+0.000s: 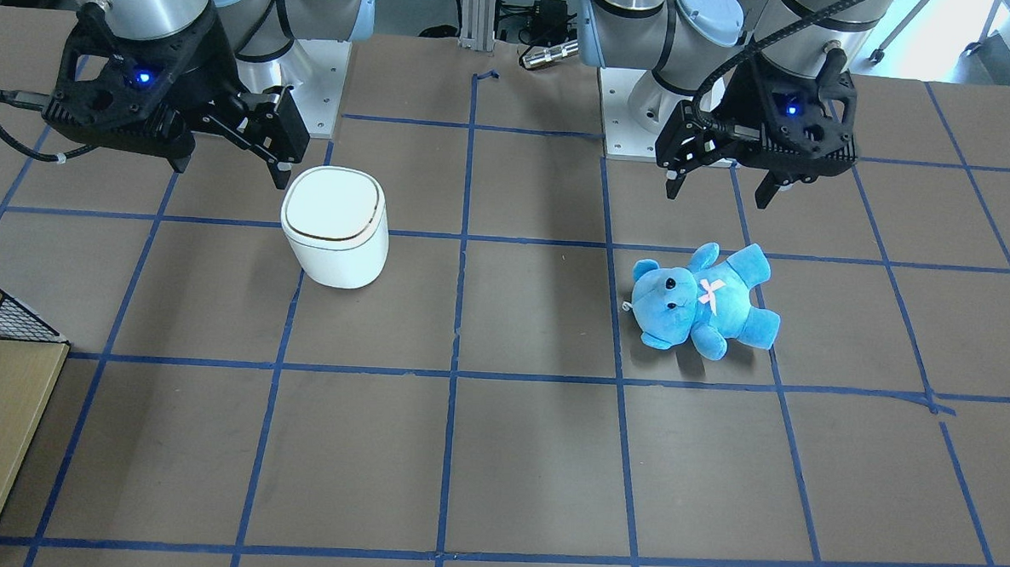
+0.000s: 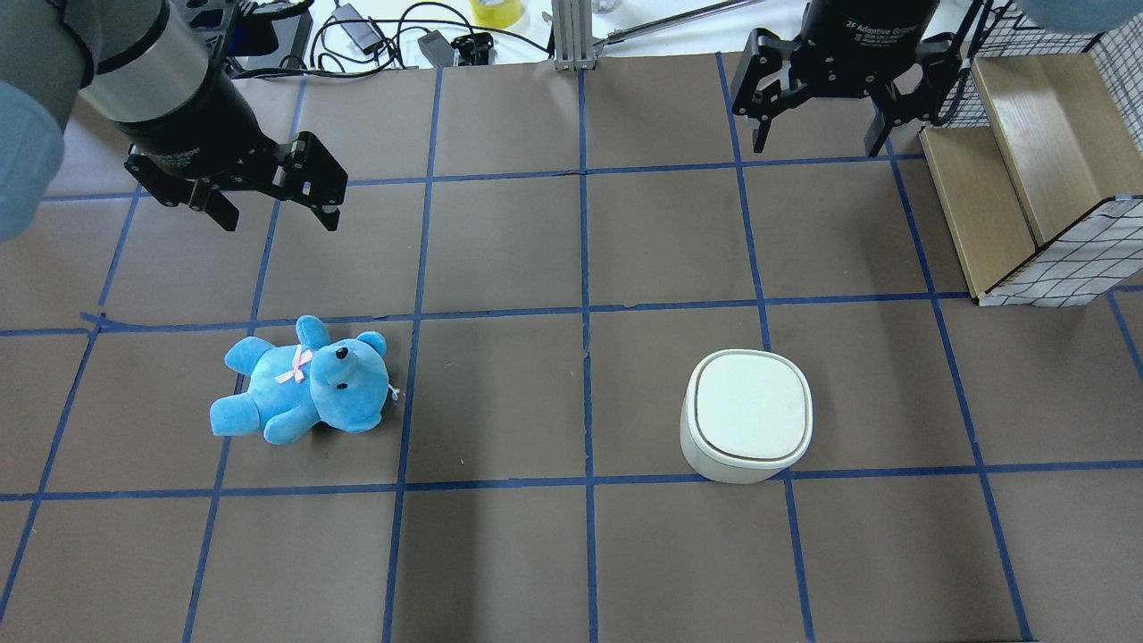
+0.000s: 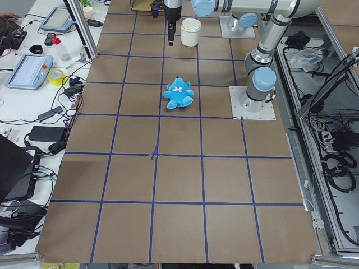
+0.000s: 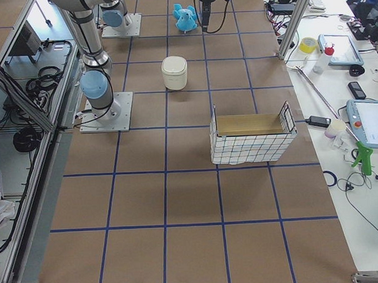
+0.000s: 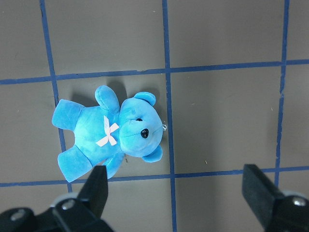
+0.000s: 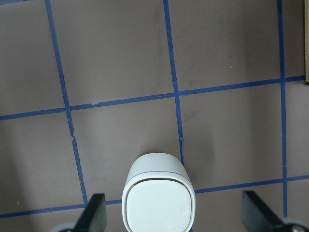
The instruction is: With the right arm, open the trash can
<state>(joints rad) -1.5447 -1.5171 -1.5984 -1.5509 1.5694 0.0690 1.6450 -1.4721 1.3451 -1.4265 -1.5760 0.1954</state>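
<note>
The white trash can [image 2: 748,415] stands upright on the table with its flat lid shut. It also shows in the front view [image 1: 334,225] and at the bottom of the right wrist view [image 6: 159,203]. My right gripper [image 2: 817,134] is open and empty and hovers high above the table, apart from the can; it also shows in the front view [image 1: 229,156]. A blue teddy bear [image 2: 304,393] lies on its back on the left half of the table. My left gripper [image 2: 277,210] is open and empty, high over the teddy [image 5: 111,133].
A wood-and-wire-mesh basket [image 2: 1027,179] sits at the table's right edge, beyond the can. Cables and adapters [image 2: 375,27] lie past the far edge. An aluminium post [image 2: 571,36] stands at the far middle. Blue tape lines grid the brown table.
</note>
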